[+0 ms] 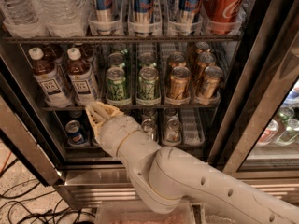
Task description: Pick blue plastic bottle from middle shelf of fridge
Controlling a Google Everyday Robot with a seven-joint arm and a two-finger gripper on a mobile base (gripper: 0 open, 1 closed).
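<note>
Two small bottles of brown drink with white caps and white labels with dark print stand at the left of the middle shelf [154, 107] of the fridge [243, 92]. The right one is the blue plastic bottle [82, 76]; its twin [48, 80] is to its left. My gripper [99, 112] is just below the shelf's front edge, under and slightly right of the right bottle. Its fingers are open, point into the fridge and hold nothing. The arm [187, 181] reaches in from the lower right.
Green cans [117, 83] and gold cans [179, 82] fill the lanes to the right of the bottles. Water bottles [28, 8], tall blue cans [142, 3] and a red can [226, 3] stand above. More cans [75, 132] sit below. A glass-fronted unit [280, 125] is at the right, cables [18, 195] on the floor.
</note>
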